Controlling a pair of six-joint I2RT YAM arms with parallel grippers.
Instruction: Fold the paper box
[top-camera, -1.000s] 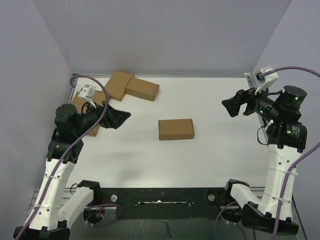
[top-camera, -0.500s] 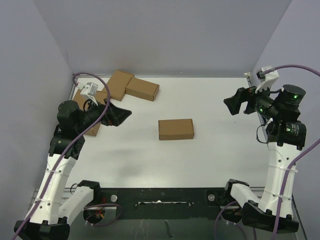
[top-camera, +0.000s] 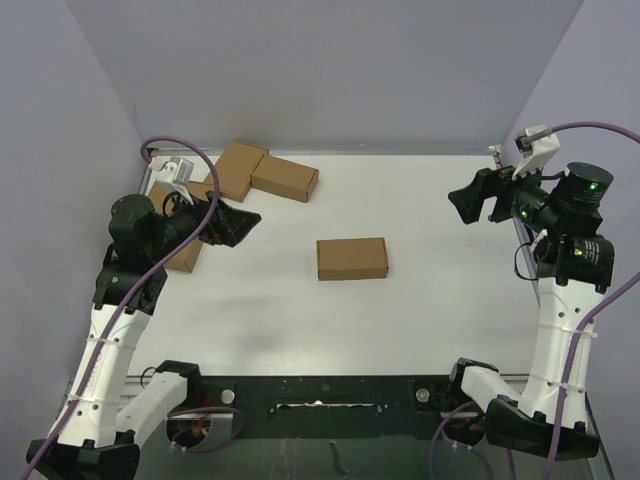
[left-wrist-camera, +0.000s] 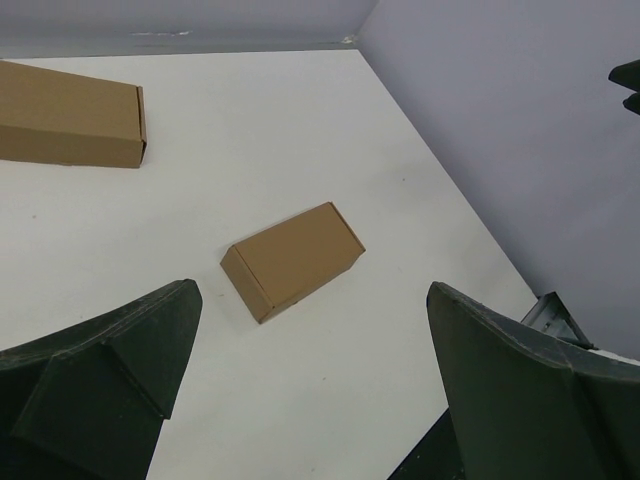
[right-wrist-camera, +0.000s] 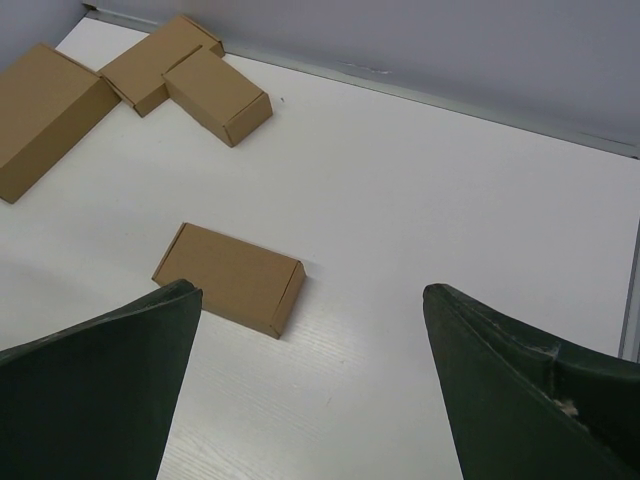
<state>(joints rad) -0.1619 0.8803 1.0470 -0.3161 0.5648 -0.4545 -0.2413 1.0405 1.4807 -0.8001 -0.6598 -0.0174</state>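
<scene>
The paper box (top-camera: 352, 258) is a small closed brown carton lying flat in the middle of the white table, also visible in the left wrist view (left-wrist-camera: 292, 260) and the right wrist view (right-wrist-camera: 230, 278). My left gripper (top-camera: 238, 224) hovers open above the table, well to the box's left and pointing toward it. In its own view the left gripper (left-wrist-camera: 310, 300) holds nothing between its dark fingers (left-wrist-camera: 120, 350). My right gripper (top-camera: 468, 204) hangs open high at the right, far from the box. Seen from its wrist, the right gripper (right-wrist-camera: 310, 295) is likewise empty.
Two small brown cartons (top-camera: 240, 168) (top-camera: 285, 178) touch at the back left. A larger flat carton (top-camera: 182, 256) lies by the left wall, partly under my left arm. Grey walls (top-camera: 320, 70) close in the table on three sides. Black base rail (top-camera: 320, 395) at the near edge.
Both arms have moved slightly toward the back wall. The box stayed put, and both grippers stayed open.
</scene>
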